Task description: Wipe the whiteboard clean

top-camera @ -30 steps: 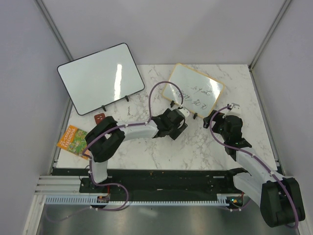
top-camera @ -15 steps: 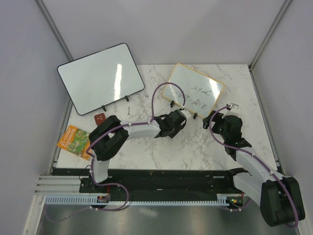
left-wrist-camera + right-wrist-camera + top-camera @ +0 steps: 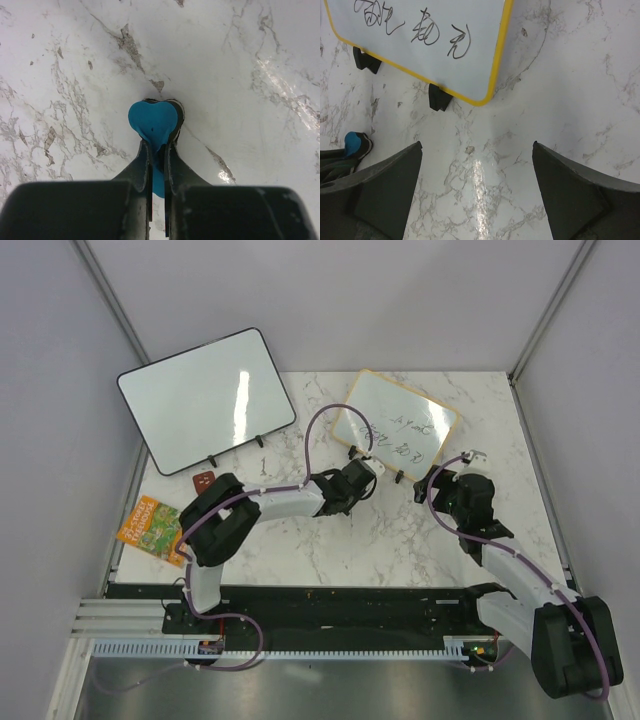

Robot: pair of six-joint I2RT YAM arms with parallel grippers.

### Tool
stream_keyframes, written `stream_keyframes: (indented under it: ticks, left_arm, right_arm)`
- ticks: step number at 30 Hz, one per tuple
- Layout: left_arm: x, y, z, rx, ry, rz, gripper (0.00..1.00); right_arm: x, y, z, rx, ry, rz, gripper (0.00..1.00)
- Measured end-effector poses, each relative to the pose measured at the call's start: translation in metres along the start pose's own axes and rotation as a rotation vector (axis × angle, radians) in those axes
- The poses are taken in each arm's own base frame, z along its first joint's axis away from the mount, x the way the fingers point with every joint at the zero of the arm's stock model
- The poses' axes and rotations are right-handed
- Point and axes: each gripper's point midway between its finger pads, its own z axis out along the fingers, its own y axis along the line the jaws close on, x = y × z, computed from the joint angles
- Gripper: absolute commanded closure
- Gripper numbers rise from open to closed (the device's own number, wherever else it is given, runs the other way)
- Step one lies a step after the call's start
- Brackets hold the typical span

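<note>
The whiteboard [image 3: 395, 428], with a yellow-tan frame and small black feet, stands tilted at the back of the marble table, dark handwriting on it. Its lower corner [image 3: 420, 35] shows in the right wrist view. My left gripper [image 3: 360, 475] sits just in front of the board's left foot, shut [image 3: 157, 145] on a blue heart-shaped eraser [image 3: 152, 120] that touches the table. The eraser [image 3: 355, 143] also shows at the left of the right wrist view. My right gripper [image 3: 437, 483] [image 3: 477, 145] hangs open and holds nothing, in front of the board's right end.
A larger black-framed whiteboard [image 3: 205, 398] leans at the back left, partly off the table. An orange booklet [image 3: 150, 528] lies at the left edge, with a small brown object [image 3: 204, 480] nearby. Grey walls close in on both sides.
My left gripper has shut on the blue eraser and shifted slightly left and toward the board. The right arm has hardly moved.
</note>
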Motion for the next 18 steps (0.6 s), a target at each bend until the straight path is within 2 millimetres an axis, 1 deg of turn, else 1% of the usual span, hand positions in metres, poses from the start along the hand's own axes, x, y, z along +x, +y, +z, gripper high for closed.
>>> stream_keyframes:
  ticks: [4,7,10,12,15,18]
  left_arm:
    - [-0.001,0.009,0.0,-0.011,-0.002,-0.024,0.98]
    - [-0.004,0.019,-0.006,-0.021,-0.018,-0.053,0.98]
    - [-0.017,0.03,-0.014,-0.027,-0.06,-0.091,0.98]
    - [-0.03,0.039,-0.019,-0.025,-0.103,-0.123,0.98]
    - [-0.045,0.05,-0.023,-0.022,-0.143,-0.154,0.98]
    - [-0.058,0.055,-0.025,-0.013,-0.171,-0.172,0.98]
  right_arm:
    - [0.002,0.002,0.003,-0.014,0.032,0.006,0.02]
    - [0.001,-0.001,0.003,-0.019,0.036,0.013,0.02]
    - [-0.004,-0.005,0.003,-0.023,0.025,0.028,0.02]
    - [-0.013,-0.007,0.004,-0.042,-0.004,0.046,0.02]
    - [-0.023,-0.009,0.007,-0.072,-0.034,0.073,0.02]
    - [-0.027,-0.013,0.013,-0.078,-0.046,0.091,0.02]
